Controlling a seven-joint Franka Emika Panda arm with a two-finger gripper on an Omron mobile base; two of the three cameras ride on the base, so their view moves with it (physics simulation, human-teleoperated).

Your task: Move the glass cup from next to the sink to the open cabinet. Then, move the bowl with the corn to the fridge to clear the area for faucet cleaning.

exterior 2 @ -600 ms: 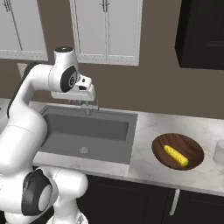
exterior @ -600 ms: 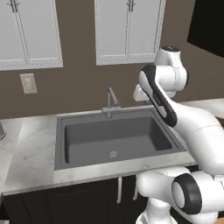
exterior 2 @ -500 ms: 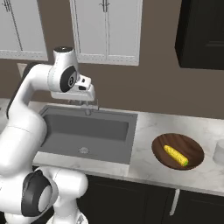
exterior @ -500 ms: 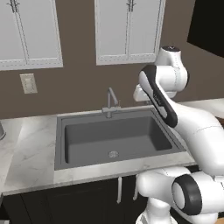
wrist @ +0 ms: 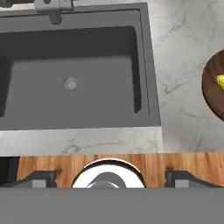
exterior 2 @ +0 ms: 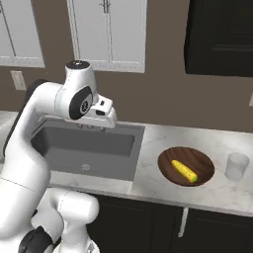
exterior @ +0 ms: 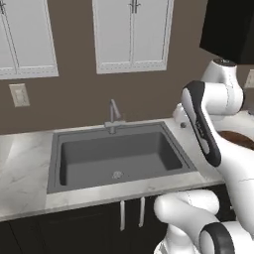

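The glass cup (exterior 2: 236, 165) stands on the marble counter, right of the wooden bowl (exterior 2: 186, 165), which holds the yellow corn (exterior 2: 184, 170). Bowl rim (wrist: 213, 87) and corn tip (wrist: 220, 81) show at the hand view's right edge. The sink (exterior 2: 89, 143) lies left of the bowl, with the faucet (exterior: 113, 116) at its back rim. My gripper (exterior 2: 96, 126) hangs open and empty above the sink, its fingertips (wrist: 41, 179) spread wide in the hand view. The dark cabinet (exterior 2: 220, 37) hangs on the wall above bowl and cup. The fridge is out of view.
White panelled wall cabinets (exterior: 131, 32) hang above the sink. A wall outlet (exterior: 20, 94) sits at the left. Marble counter (wrist: 179, 65) runs between sink and bowl. The counter's front edge and a wood floor (wrist: 183, 162) lie below it.
The whole picture has slid a little to the left in both base views, so the base has moved right. The arm has changed its pose a little and the gripper stays open.
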